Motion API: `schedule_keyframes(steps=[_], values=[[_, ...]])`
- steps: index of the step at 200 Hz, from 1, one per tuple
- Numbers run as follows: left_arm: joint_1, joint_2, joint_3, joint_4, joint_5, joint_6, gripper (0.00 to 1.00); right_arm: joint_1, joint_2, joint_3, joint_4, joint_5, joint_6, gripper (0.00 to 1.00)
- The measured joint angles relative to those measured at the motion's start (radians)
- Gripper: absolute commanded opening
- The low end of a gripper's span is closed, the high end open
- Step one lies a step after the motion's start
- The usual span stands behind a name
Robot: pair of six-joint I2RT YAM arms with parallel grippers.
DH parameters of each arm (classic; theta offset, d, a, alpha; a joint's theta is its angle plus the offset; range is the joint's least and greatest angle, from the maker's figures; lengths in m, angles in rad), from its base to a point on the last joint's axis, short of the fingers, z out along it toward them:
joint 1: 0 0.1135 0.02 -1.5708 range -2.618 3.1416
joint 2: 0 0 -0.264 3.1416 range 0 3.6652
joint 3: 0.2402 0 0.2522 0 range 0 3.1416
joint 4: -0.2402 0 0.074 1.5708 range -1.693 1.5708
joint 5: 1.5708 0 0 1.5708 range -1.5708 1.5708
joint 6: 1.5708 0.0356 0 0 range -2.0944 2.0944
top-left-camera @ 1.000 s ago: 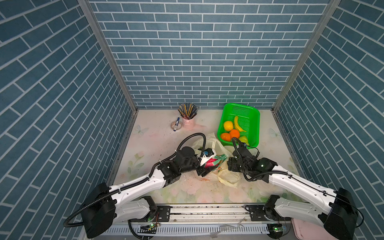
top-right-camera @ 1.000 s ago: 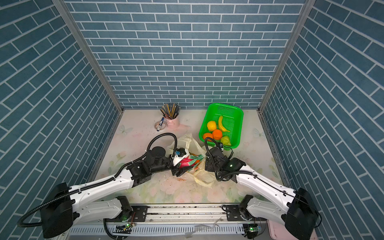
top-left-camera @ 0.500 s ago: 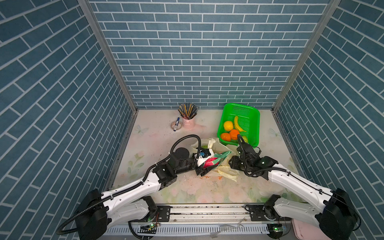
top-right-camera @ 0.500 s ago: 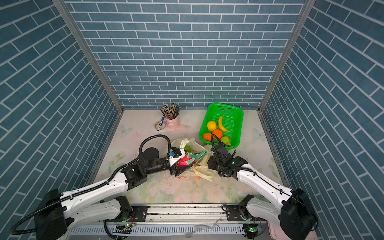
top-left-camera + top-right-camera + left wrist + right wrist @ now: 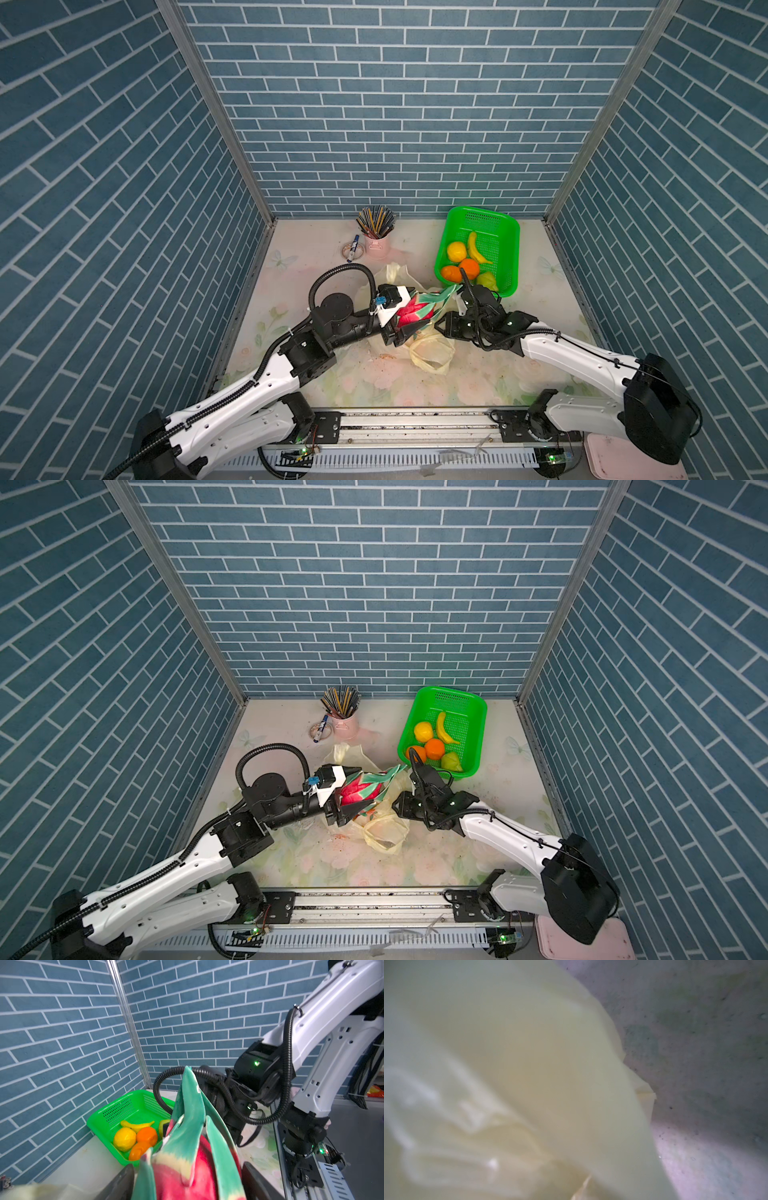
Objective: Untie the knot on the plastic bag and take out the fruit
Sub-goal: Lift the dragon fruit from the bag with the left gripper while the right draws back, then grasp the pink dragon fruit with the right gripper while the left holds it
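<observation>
**A:** Our left gripper (image 5: 408, 311) has its black fingers (image 5: 122, 1182) spread wide and pressed on either side of the pink-red toy dragon fruit with green tips (image 5: 187, 1167).

**B:** And our right gripper (image 5: 442, 326)?

**A:** We cannot tell how its jaws stand. Its wrist view shows blurred folds of the thin pale yellow plastic bag (image 5: 508, 1084) and some of the tabletop. The bag lies crumpled on the floral tabletop (image 5: 478, 374) beneath both grippers.

**B:** What do we see in the way?

**A:** The right arm's black wrist (image 5: 255, 1064) and ribbed cable (image 5: 288, 1053) sit just beyond the dragon fruit, beside the bright green perforated basket (image 5: 509, 249).

**B:** In that basket we see a yellow round fruit (image 5: 456, 251), two orange round fruits (image 5: 469, 268), a green lumpy fruit (image 5: 486, 281) and a slim yellow banana (image 5: 476, 249).

**A:** Near the back wall stands a pink cup (image 5: 376, 246) of pencils (image 5: 376, 217), with a blue-capped pen (image 5: 354, 245) just beside it.
</observation>
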Motion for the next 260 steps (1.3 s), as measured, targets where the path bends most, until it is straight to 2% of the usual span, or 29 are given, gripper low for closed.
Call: schedule_keyframes(steps=[20,45,71,113,146,229,260], values=[[0.0,0.008,-0.004,0.059,-0.013,-0.007,0.35,0.001,-0.008,0.0,0.013,-0.002,0.006,0.45],[0.0,0.045,-0.004,0.126,-0.039,-0.008,0.35,-0.002,-0.049,0.0,-0.004,0.011,0.013,0.73],[0.0,0.095,-0.003,0.165,-0.059,-0.008,0.35,-0.01,-0.143,-0.002,-0.028,0.022,0.018,0.84],[0.003,0.147,0.012,0.188,-0.065,-0.003,0.34,-0.032,-0.385,-0.019,-0.051,0.04,0.034,0.91],[0.006,0.177,0.032,0.211,-0.053,-0.002,0.34,-0.063,-0.512,-0.019,-0.063,0.036,0.034,0.97],[0.033,0.196,0.055,0.22,-0.013,0.009,0.33,-0.08,-0.58,-0.013,-0.018,-0.082,0.043,0.98],[0.042,0.218,0.098,0.222,0.023,0.021,0.33,-0.08,-0.594,0.037,0.027,-0.126,0.061,0.98]])
